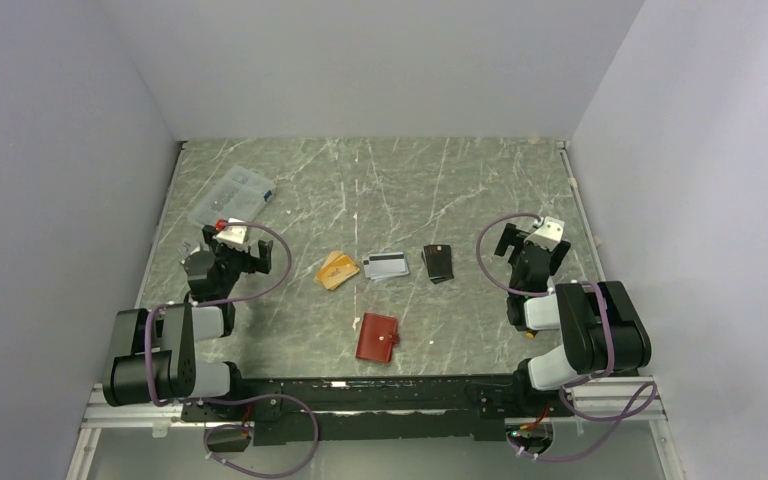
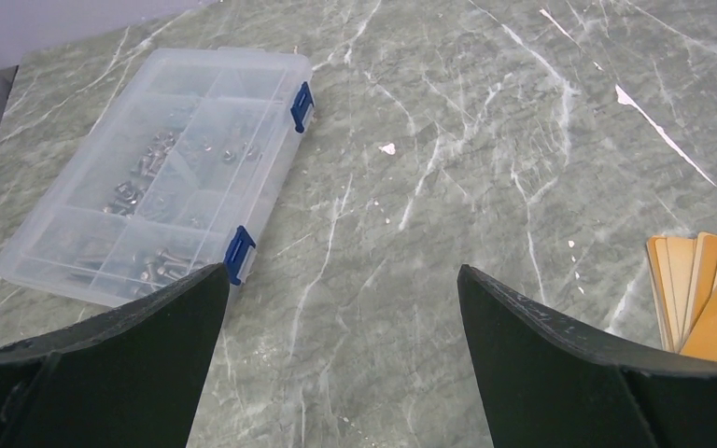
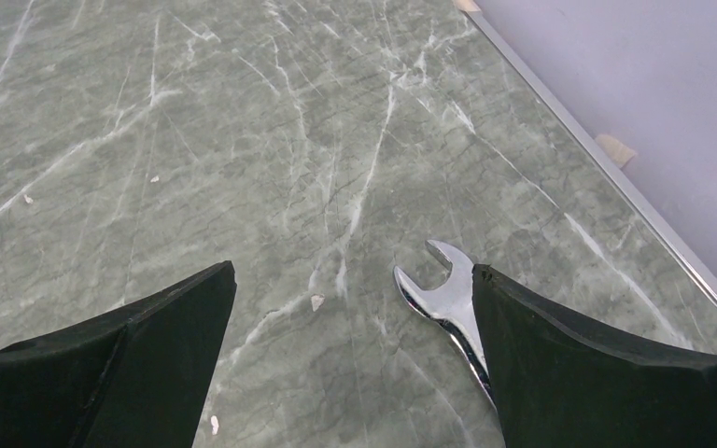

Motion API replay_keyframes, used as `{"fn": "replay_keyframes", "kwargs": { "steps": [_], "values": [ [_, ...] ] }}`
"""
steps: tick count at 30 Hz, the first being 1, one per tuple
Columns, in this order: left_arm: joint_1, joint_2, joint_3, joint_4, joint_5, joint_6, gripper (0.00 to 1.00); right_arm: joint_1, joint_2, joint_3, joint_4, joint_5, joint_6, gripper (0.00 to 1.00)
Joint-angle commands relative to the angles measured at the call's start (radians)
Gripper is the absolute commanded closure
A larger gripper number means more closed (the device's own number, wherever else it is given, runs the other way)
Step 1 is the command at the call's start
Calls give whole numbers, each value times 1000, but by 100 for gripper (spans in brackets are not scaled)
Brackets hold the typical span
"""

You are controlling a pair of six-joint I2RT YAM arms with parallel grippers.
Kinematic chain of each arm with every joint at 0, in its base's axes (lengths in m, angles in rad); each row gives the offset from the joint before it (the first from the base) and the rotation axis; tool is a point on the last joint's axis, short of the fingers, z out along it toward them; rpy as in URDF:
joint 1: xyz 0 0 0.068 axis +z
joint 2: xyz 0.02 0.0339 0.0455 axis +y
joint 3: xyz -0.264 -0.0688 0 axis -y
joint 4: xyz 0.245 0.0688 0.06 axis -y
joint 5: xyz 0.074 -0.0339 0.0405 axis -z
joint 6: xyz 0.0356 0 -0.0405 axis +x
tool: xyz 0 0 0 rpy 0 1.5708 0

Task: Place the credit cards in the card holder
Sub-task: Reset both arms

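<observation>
Thin, stiff, slippery credit cards [image 1: 360,268] are fanned at frame centre, best pinched by an overhanging edge; the shut card holder [image 1: 377,337] lies below them; left gripper [image 1: 236,243] and right gripper [image 1: 528,240] are spread wide, empty.

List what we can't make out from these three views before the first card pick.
- Gold cards: left wrist view, cut off by the right edge and the finger; count unclear.
- Wrench: right wrist view, handle hidden behind the right finger.
- Card holder: top view only, closed; pockets not visible.
- Silver cards: top view, too small to count.
- Parts box: contents blurred through the lid.
</observation>
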Motion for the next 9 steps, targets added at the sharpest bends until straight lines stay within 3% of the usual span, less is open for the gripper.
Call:
{"fn": "replay_keyframes", "kwargs": {
  "steps": [1,9],
  "values": [
    [5,2,10,65,23,-13,1,-4,-5,18,36,0,4,0],
    [4,-4,12,51,21,-9,1,-4,-4,19,37,-1,4,0]
  ]
}}
